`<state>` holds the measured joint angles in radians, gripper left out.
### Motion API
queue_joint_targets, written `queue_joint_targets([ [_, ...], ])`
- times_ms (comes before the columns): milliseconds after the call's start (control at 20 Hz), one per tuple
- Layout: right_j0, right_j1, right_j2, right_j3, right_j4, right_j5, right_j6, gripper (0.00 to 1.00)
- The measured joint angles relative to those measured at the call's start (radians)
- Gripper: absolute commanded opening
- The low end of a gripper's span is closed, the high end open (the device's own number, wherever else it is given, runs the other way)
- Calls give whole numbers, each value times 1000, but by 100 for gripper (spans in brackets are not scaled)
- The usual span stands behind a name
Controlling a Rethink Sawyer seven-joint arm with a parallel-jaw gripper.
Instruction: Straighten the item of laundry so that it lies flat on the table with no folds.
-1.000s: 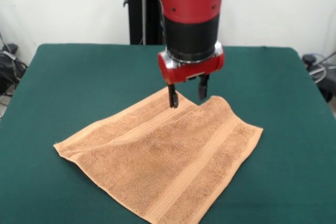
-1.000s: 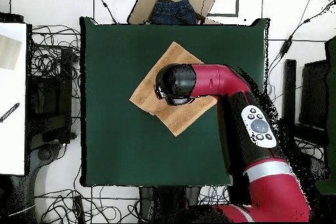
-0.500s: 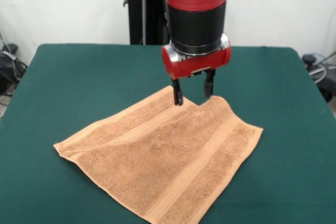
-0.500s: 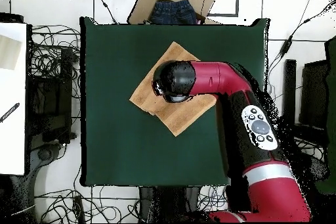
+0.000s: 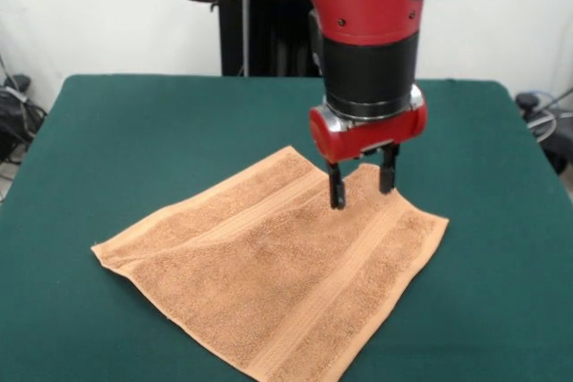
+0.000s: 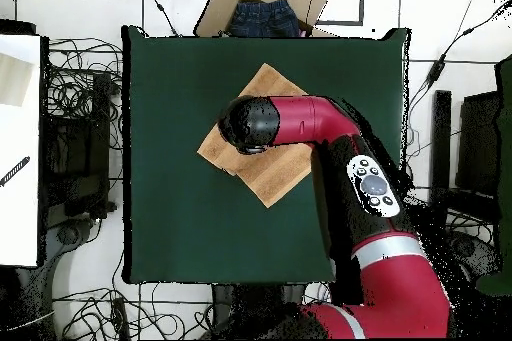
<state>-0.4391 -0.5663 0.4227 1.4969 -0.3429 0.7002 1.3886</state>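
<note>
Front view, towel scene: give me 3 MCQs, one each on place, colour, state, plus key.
1. Where is the gripper?
A. Over the towel's far part
B. Over bare table beside the towel
C. Off the table

2. What colour is the table surface?
A. White
B. Dark green
C. Red

3. How is the gripper?
A. Shut on a towel corner
B. Shut, empty
C. Open, holding nothing

Key:
1 A, the gripper stands over the far part of the towel.
2 B, the table has a dark green cloth.
3 C, the fingers stand apart with no cloth lifted between them.
</note>
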Motion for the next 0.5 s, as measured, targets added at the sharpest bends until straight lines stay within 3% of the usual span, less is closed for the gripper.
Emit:
queue_joint_targets([
  [500, 19, 36, -1, -2, 0, -35, 0, 100],
])
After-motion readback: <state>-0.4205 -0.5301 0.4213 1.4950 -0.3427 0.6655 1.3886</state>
